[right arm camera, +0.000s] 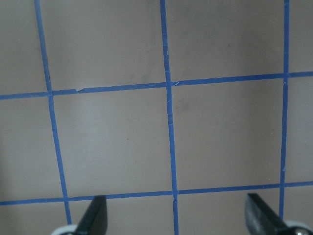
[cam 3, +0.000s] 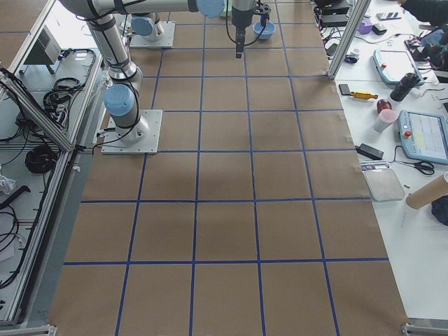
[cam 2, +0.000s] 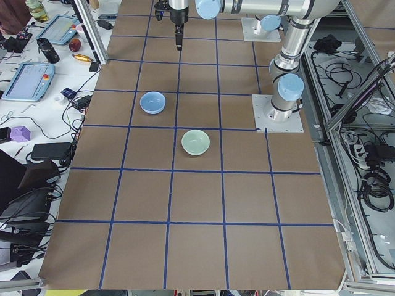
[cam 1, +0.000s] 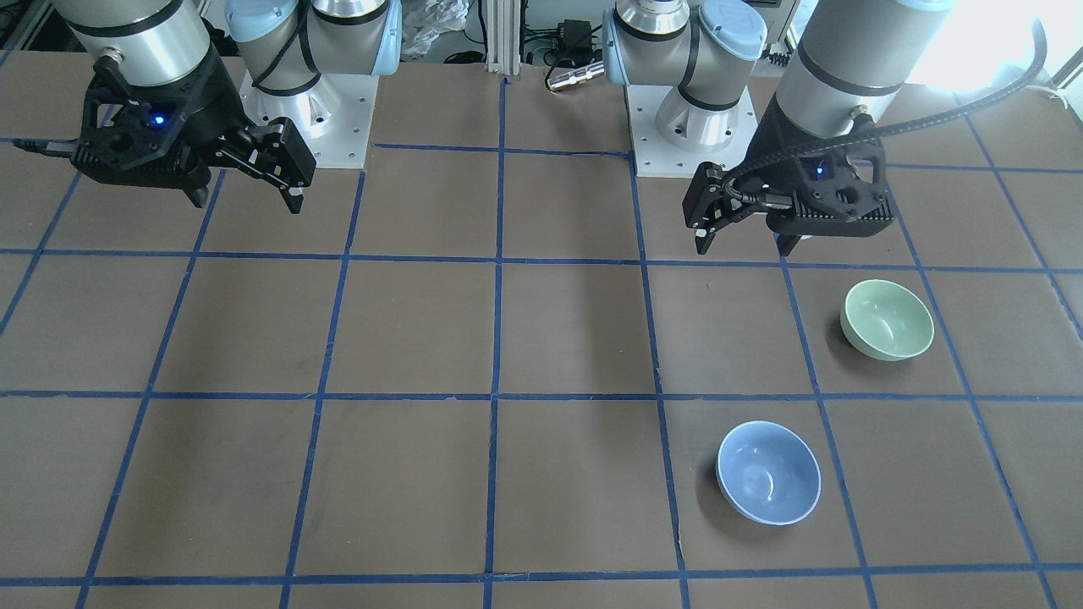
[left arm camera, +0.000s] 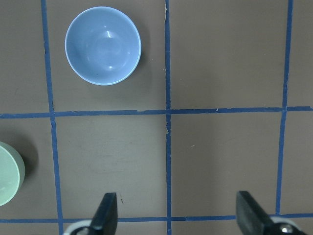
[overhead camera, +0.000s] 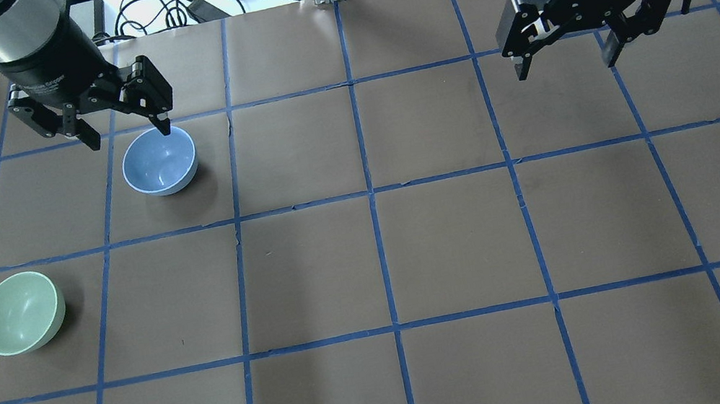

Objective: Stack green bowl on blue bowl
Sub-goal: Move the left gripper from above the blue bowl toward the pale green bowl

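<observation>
Surface: brown table (overhead camera: 454, 237) gridded with blue tape; cables and gear lie past its far edge.
Left pincer (overhead camera: 129, 134): released, jaws wide, hanging high over bare paper. It is probably poised here because both bowls lie on its side.
Right pincer (overhead camera: 565, 66): also released and empty, parked well away.
Green bowl (overhead camera: 20, 314): below the left pincer, off to its outer side. It is upright, pale mint, glossy and empty.
Blue bowl (overhead camera: 159, 161): nearer to that pincer, well apart from the green one, mouth up to receive it.

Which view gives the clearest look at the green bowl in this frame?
Overhead exterior: the green bowl shows whole, upright and empty, apart from the blue bowl. The front-facing view shows it nearly as well, and exterior left shows it small. The left wrist view cuts it at the edge. Exterior right and right wrist do not show it.
</observation>
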Available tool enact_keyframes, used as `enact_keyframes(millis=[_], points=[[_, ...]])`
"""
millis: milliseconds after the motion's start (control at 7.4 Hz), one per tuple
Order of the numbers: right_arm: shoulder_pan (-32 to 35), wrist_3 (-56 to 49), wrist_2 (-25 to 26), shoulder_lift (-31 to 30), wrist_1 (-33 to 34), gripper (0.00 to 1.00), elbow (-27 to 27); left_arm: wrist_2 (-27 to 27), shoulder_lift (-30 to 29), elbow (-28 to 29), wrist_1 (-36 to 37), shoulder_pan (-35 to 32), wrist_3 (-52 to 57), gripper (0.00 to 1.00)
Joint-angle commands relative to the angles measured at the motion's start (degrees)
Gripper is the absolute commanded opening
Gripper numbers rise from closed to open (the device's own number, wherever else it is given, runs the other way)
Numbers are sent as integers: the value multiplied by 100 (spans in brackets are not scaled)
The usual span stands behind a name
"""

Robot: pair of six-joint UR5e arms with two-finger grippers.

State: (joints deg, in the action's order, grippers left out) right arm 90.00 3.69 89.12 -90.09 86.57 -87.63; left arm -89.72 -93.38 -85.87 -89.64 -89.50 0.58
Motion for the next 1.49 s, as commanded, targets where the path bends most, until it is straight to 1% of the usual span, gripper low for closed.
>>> enact_keyframes(millis=[0, 135, 946, 1081, 1216, 1351], points=[[0, 0, 0, 0, 9, 100, 0, -36, 4, -9, -1, -24, -6, 93], [0, 0, 0, 0, 0, 100, 0, -36, 4, 0, -1, -24, -6, 97], [0, 0, 0, 0, 0, 100, 0, -63, 4, -35, -45, 90, 47, 99], [0, 0, 0, 0, 0, 100, 0, -202, 13, -44, -158, 360, 169, 99], [0, -8, 0, 0, 0, 100, 0, -212, -4, -62, -160, 685, 509, 99], [0, 0, 0, 0, 0, 100, 0, -204, -5, -201, -133, 1088, 1122, 99]])
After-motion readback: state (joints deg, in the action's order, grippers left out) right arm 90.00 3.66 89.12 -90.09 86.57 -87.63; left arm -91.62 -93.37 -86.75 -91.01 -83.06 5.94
